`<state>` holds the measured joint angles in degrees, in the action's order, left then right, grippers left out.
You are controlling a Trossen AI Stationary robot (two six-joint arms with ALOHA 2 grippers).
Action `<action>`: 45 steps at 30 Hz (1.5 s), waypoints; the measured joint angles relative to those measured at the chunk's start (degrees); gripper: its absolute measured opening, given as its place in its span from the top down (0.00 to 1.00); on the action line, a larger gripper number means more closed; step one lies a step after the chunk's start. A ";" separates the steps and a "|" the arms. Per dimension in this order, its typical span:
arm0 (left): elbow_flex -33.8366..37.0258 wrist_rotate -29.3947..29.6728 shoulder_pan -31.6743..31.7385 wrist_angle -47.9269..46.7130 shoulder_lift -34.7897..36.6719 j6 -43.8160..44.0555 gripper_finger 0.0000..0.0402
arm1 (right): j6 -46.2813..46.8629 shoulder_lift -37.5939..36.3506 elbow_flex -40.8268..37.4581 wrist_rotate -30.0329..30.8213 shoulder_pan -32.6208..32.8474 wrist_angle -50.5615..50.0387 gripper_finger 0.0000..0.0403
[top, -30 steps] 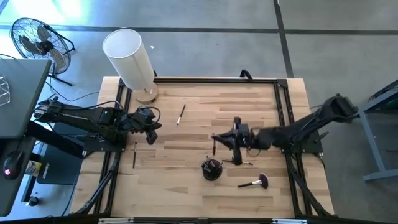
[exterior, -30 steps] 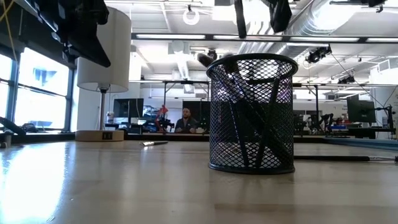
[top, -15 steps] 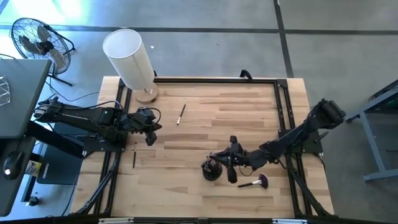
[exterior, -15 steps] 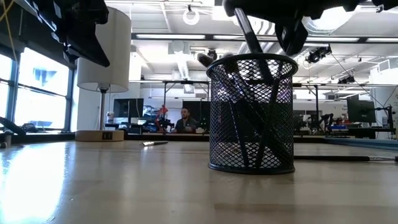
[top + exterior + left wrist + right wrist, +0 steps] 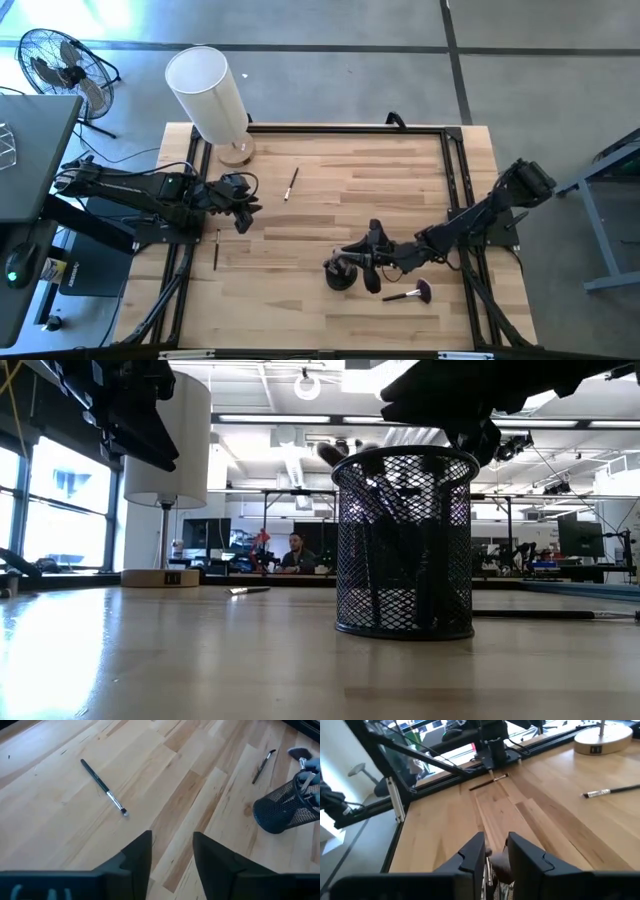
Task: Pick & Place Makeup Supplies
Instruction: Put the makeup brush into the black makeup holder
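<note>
A black mesh cup (image 5: 339,274) stands near the table's front middle and holds several makeup brushes (image 5: 400,530). My right gripper (image 5: 352,262) hangs right over the cup's rim, its fingers partly open and empty. My left gripper (image 5: 243,211) is open and empty above the table's left side. Loose brushes lie flat on the wood: one at the far middle (image 5: 290,185), one by the left rail (image 5: 215,250), and a fluffy reddish-brown one (image 5: 409,294) right of the cup. My right gripper has let go of a slim brush, and its two fingers point down and toward the table's left over the cup. The brush's lower part stands inside the mesh cup (image 5: 405,540).
A white cylinder lamp (image 5: 208,92) on a wooden base (image 5: 236,152) stands at the far left corner. Black rails (image 5: 452,170) frame the table. A fan (image 5: 60,70) and a desk stand beyond the left edge. A person (image 5: 297,554) sits in the room behind.
My right gripper has gone from the table's middle toward the near edge and down, until it hangs over the mesh cup. The brush it carried has sunk from above the cup's rim into the cup.
</note>
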<state>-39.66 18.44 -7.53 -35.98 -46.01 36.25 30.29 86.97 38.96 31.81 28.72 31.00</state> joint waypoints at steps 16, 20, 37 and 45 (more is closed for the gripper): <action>-0.02 -0.46 0.66 0.00 -11.78 19.69 0.62 | 10.74 -24.94 0.00 -1.80 -0.96 -37.58 0.90; -0.02 -4.66 2.20 -6.32 -17.22 29.86 0.62 | 12.23 -30.47 -0.02 -2.30 -0.06 -44.27 0.94; 0.00 -16.03 4.63 -25.06 -30.87 45.07 0.62 | 3.73 -34.46 -0.08 -0.25 -0.23 -48.48 0.98; 0.46 -16.17 4.54 -26.84 -33.37 42.43 0.62 | 3.73 -34.46 -0.52 -0.21 -0.31 -49.26 0.99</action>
<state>-39.20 2.27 -2.99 -62.82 -79.38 78.68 34.02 52.51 38.44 31.60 28.40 -18.26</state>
